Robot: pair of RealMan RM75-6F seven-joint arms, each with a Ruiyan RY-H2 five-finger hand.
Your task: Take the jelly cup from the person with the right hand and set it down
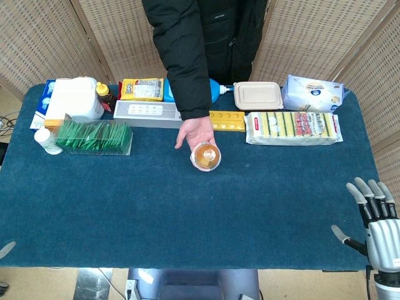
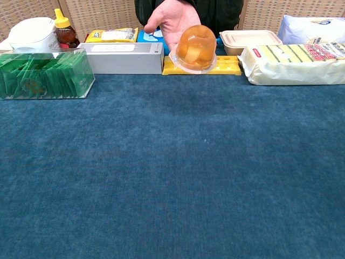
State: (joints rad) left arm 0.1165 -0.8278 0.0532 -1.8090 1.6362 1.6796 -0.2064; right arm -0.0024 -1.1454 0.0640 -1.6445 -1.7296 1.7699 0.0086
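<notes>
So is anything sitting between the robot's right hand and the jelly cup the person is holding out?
Nothing visible. The open right hand hovers at the table's near right edge; only bare blue tablecloth lies between it and the orange jelly cup on the person's palm.

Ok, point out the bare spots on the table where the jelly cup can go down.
The blue cloth lies bare between the back row and the near edge, widest in front of the jelly cup and over toward the right hand. It is crowded along the back: green packet box, grey box, yellow tray, sponge pack.

Bare blue tabletop (image 1: 187, 219) lies between right hand (image 1: 375, 219) and jelly cup (image 1: 205, 155).
</notes>
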